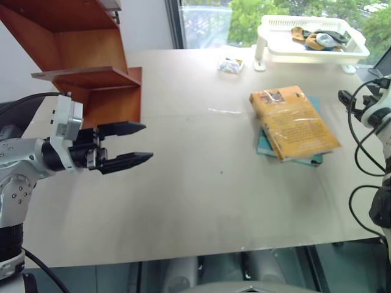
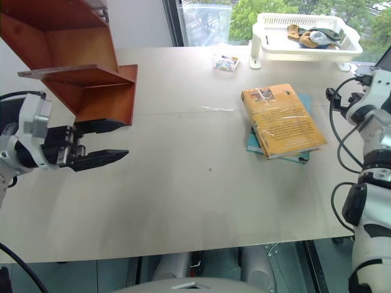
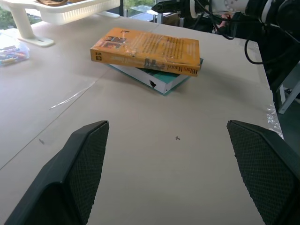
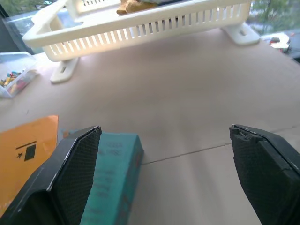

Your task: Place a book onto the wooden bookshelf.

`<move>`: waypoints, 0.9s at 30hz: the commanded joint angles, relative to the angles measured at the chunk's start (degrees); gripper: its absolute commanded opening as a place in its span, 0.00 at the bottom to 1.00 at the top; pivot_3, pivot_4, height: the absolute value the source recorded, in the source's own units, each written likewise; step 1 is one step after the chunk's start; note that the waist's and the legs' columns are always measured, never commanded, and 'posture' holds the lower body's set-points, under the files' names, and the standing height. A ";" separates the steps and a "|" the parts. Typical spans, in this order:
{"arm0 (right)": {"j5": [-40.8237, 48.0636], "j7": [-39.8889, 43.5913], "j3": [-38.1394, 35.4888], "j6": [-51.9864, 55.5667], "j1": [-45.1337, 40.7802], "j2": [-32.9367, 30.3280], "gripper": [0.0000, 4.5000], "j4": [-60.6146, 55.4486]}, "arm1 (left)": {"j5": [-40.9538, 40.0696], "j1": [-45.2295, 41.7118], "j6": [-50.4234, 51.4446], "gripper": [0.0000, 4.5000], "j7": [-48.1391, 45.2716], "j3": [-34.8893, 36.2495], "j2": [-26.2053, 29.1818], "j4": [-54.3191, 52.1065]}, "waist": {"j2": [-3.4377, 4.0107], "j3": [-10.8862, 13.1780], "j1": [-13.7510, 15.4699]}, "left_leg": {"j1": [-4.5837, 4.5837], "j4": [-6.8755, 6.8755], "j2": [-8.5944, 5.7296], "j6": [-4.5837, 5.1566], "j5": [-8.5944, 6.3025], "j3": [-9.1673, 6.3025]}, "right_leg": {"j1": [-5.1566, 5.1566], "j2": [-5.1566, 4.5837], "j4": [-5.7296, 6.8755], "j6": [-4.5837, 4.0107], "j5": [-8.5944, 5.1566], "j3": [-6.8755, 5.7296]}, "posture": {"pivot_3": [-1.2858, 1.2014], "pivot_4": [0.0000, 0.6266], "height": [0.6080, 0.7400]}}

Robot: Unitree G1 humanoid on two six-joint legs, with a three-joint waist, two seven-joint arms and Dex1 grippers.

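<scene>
1. The left gripper [image 1: 135, 144] hovers above the worktop [image 1: 201, 183] near its left edge, black fingers spread wide and empty, pointing toward the right side.
2. The right gripper [image 4: 168, 178] also stands spread and empty, beside the teal book [image 4: 112, 178] near the worktop's right edge.
3. The book [image 1: 293, 121] lies flat on top of the teal book, toward the right edge: thick, orange-yellow, with a glossy cover, a small picture at one corner and a yellow spine with dark lettering.
4. The wooden bookshelf [image 1: 79, 55], reddish-brown with slanted panels and flat ledges, stands at the far left corner.
5. A white basket [image 1: 305, 46] sits at the far right corner.
</scene>
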 commanded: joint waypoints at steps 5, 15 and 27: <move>1.41 1.70 -3.92 0.73 -5.15 1.62 1.00 10.49 | 1.09 1.17 -1.11 0.94 0.41 3.16 0.62 -0.70 | 0.01 0.01 -0.56 | -0.11 -0.12 -0.01 -0.02 0.01 0.08 | -0.05 -0.02 -0.22 0.02 0.01 0.03 | 0.52 0.24 1.00; 0.32 10.98 -4.07 7.23 -5.84 4.87 1.00 11.69 | 0.92 4.74 -0.63 0.94 2.00 6.17 0.37 -2.86 | 0.02 0.02 -1.10 | -0.10 -0.19 0.02 -0.03 0.02 0.07 | -0.09 0.00 -0.21 0.02 0.01 0.02 | 0.52 0.24 1.00; -4.81 19.07 0.87 8.24 -5.17 8.02 1.00 11.41 | 1.95 7.01 -1.46 0.94 2.76 6.21 0.15 -3.54 | 0.01 0.01 -1.16 | -0.07 -0.19 0.02 -0.04 0.02 0.06 | -0.08 0.01 -0.19 0.02 0.01 0.01 | 0.52 0.24 1.00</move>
